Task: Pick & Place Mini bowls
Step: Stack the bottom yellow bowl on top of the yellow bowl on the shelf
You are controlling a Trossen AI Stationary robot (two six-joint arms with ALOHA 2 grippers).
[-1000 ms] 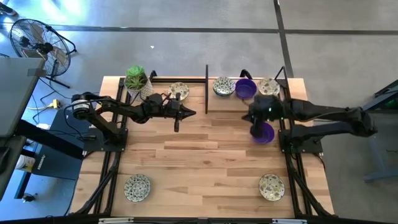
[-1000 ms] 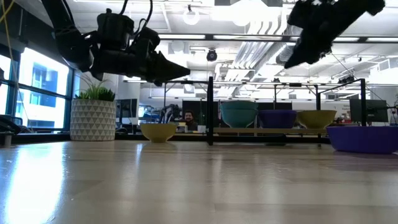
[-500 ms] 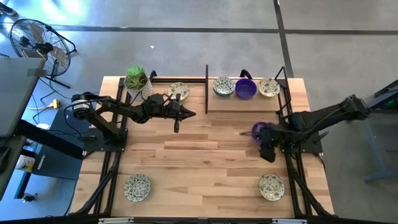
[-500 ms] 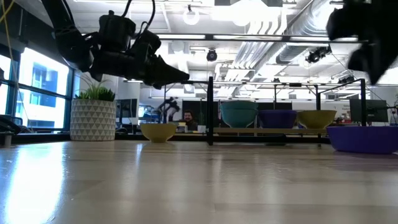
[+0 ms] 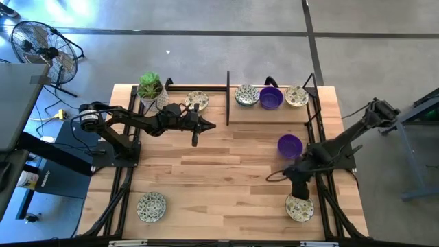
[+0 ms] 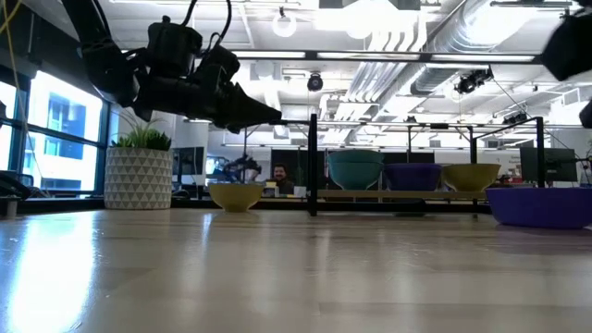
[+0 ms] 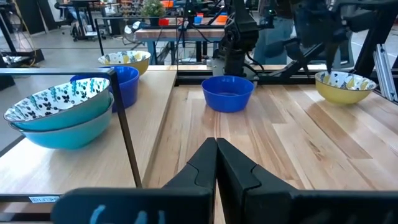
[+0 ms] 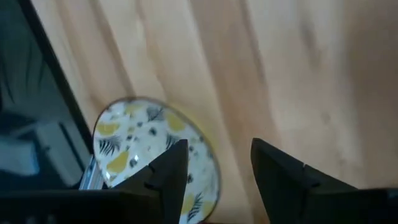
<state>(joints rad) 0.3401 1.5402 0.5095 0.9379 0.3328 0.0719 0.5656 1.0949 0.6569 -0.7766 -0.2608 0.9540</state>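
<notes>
So far we count five bowls by the rack (image 5: 228,96), four (image 5: 271,97) on its right. Our right gripper (image 5: 297,186), fingers apart and empty, hangs over a patterned bowl (image 5: 300,206); the purple bowl (image 5: 289,145) probably waits, like another (image 5: 151,206).

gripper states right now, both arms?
Left gripper: shut, empty, held above the table near the plant-side patterned bowl.
Right gripper: open, empty, over the near-right patterned bowl; purple bowl sits free on the table.
</notes>
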